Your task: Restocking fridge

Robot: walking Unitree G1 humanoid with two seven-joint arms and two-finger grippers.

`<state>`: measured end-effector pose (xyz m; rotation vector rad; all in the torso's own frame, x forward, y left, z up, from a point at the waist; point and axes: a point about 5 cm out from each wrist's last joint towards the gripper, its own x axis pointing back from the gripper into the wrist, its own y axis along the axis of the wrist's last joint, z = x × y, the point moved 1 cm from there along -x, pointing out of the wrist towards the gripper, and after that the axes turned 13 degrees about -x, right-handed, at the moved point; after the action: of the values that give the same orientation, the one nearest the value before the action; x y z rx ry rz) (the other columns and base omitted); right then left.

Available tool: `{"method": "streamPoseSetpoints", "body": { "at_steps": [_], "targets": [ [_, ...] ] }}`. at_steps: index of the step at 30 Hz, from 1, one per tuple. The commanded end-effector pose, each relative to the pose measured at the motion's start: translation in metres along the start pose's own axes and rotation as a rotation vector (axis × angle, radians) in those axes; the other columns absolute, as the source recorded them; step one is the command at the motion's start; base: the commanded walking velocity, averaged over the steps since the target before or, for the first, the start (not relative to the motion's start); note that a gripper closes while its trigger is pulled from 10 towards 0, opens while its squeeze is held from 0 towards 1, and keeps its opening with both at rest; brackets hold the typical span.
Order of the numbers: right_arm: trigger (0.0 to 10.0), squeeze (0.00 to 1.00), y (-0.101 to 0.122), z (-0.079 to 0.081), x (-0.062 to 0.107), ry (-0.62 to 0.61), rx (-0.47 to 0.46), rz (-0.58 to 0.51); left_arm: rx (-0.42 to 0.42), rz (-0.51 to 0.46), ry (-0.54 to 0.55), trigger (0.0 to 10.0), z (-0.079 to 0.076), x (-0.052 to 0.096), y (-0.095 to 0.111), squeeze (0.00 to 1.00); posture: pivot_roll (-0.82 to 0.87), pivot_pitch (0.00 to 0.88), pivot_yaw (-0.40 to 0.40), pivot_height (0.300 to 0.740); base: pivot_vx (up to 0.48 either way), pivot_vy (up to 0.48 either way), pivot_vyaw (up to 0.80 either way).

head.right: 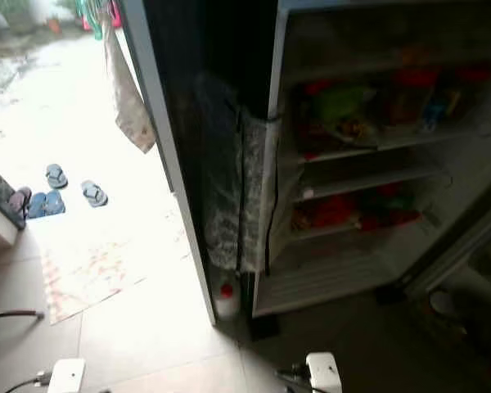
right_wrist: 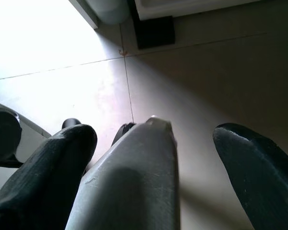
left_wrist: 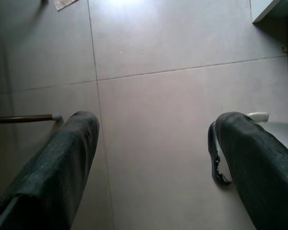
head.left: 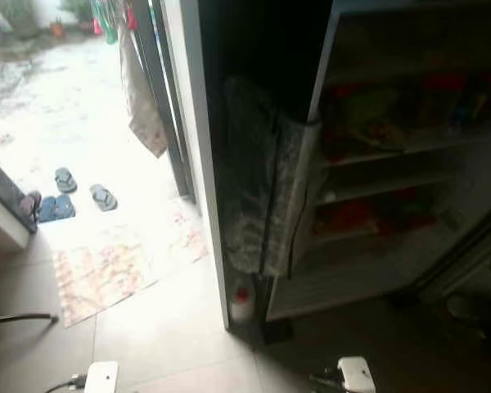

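Note:
The fridge (head.left: 376, 270) stands open at the right, a few steps ahead. Its upper shelf (head.right: 368, 147) holds red, green and blue packs, blurred. Red packs (head.right: 335, 211) lie on a lower shelf. A patterned cover (head.left: 258, 188) hangs over the fridge's left side. My left gripper (left_wrist: 156, 124) hangs low over the floor tiles, open with nothing between its fingers. My right gripper (right_wrist: 156, 136) also hangs open above the tiles, near the fridge's foot; a silver part of my own body shows between its fingers.
A small bottle with a red cap (head.left: 241, 304) stands on the floor at the fridge's left corner. Left of it a bright doorway opens outside, with a floor mat (head.left: 123, 262), sandals (head.left: 65, 180), a hanging cloth (head.left: 143, 98) and a low rack (head.left: 4, 205).

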<state>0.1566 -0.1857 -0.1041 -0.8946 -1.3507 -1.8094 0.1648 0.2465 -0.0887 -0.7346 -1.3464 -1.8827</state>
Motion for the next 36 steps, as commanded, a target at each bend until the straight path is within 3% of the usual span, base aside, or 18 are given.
{"method": "streamPoseSetpoints", "body": {
  "at_steps": [1,25,36],
  "targets": [
    [10.0,0.0,-0.004,0.001,0.0,-0.001,0.002,0.018,-0.013,0.026,-0.004,10.0,-0.002,0.001,-0.006,0.0,0.04,0.034,0.011,0.74,0.0,0.0,0.0],
    [10.0,0.0,-0.003,-0.001,0.0,-0.017,-0.006,0.008,-0.002,0.045,-0.011,10.0,0.006,0.007,-0.023,0.0,0.03,0.042,0.008,0.74,0.0,0.0,0.0],
    [10.0,0.0,-0.004,-0.002,0.001,-0.022,-0.012,0.005,-0.006,0.032,-0.041,10.0,-0.016,0.006,-0.018,0.0,0.03,0.043,0.009,0.74,-0.045,0.0,0.0]
  ]
}}
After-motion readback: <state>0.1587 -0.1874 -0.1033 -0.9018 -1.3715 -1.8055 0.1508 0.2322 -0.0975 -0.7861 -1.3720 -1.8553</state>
